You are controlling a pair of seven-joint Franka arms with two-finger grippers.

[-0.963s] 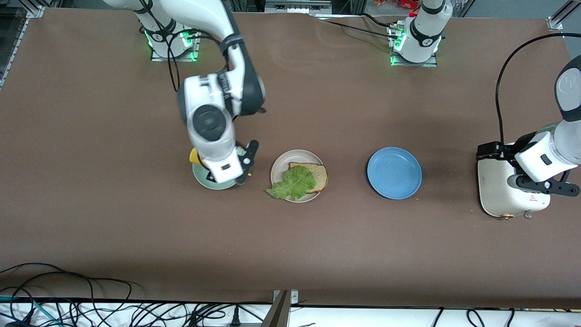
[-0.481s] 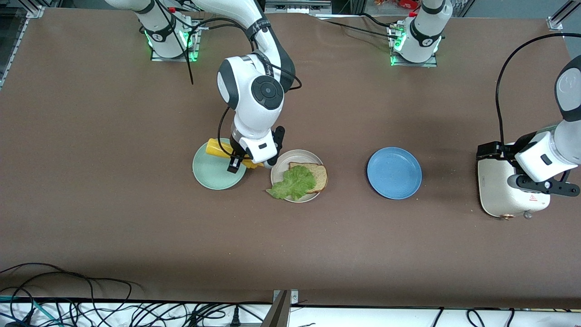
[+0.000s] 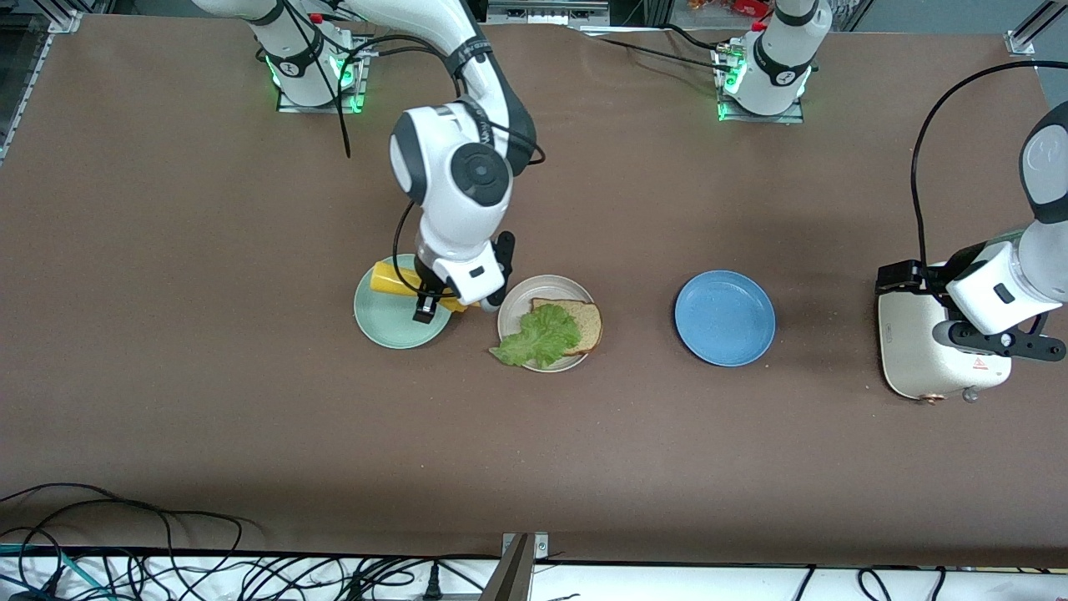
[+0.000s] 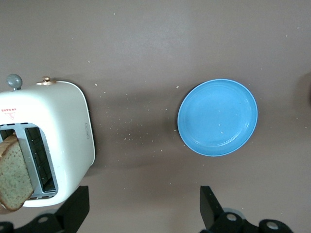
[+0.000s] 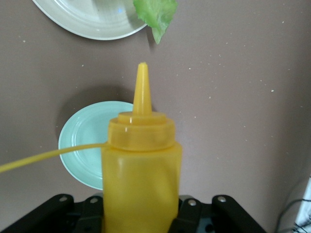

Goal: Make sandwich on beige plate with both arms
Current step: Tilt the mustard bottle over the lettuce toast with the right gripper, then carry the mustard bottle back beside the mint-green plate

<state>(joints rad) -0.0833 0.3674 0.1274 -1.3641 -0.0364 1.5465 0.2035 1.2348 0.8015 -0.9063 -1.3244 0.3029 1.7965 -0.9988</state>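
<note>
The right gripper's fingers [image 3: 434,302], grasping one yellow plastic squeeze bottle [image 3: 392,280], hang just beside the round beige plate [image 3: 514,304] with one brown bread slice [image 3: 586,321] and one green lettuce leaf [image 3: 539,336], while the waiting left gripper's fingers [image 4: 77,209] are released above the white toaster [image 4: 63,131].

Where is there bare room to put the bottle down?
The mint green plate is bare, and so is the blue plate. Open table lies between the beige plate and the blue plate. It is crowded where the right gripper holds the yellow bottle beside the lettuce.

A robotics lab — bolted arm bases [image 3: 315,71], loose cables [image 3: 167,559] along the table [image 3: 167,401].
</note>
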